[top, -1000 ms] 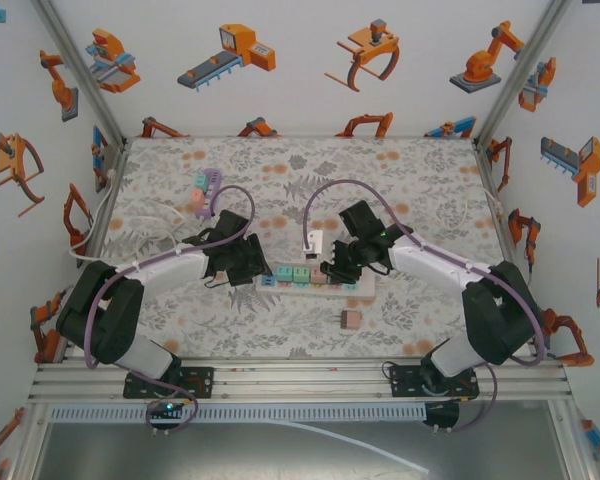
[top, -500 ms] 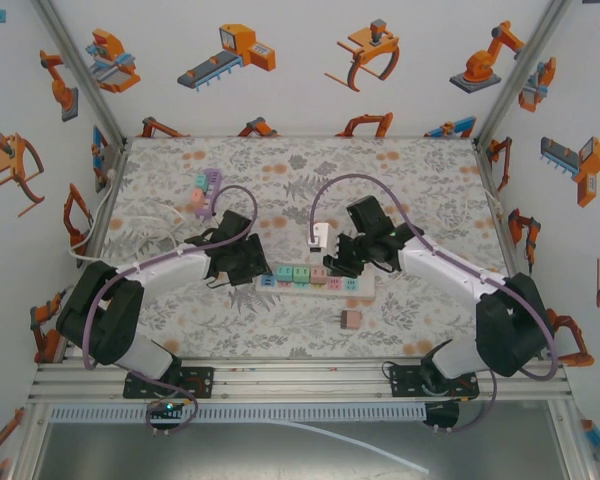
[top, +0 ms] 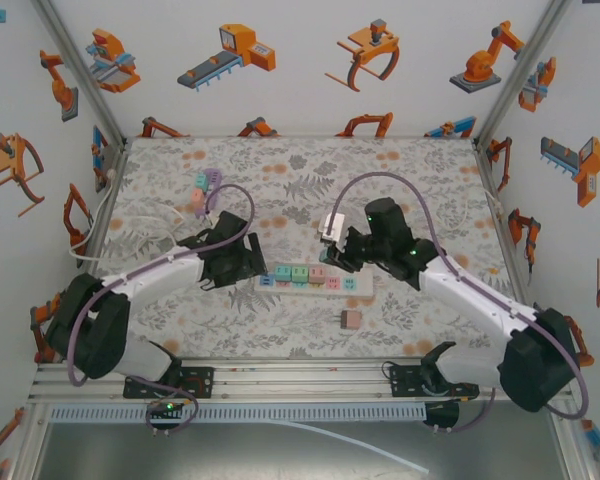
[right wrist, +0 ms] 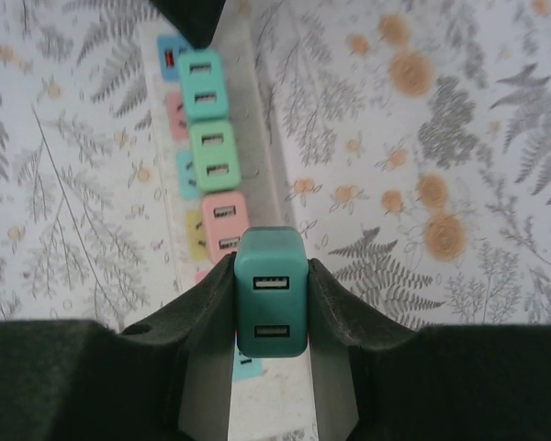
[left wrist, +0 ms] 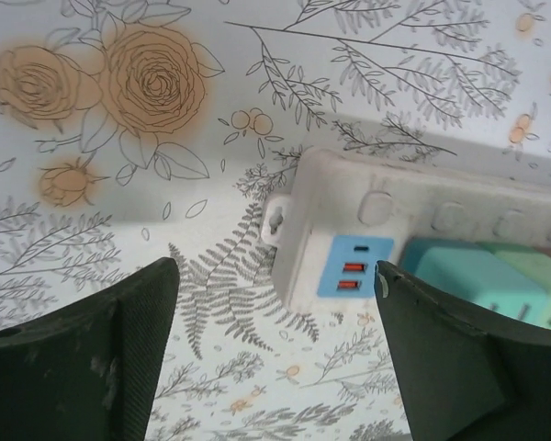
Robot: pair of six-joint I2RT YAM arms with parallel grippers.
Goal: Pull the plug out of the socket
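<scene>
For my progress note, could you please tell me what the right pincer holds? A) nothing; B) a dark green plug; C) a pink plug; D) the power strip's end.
B: in the right wrist view the right pincer is shut around the dark green plug, with the power strip behind it.

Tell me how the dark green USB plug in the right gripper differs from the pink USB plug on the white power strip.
The dark green USB plug is clamped between the jaws of the right gripper, pulled clear of the white power strip. The pink USB plug sits plugged into that strip, with nothing gripping it. One is deep green, the other pale pink. Both are boxy blocks with two USB ports on the face.
</scene>
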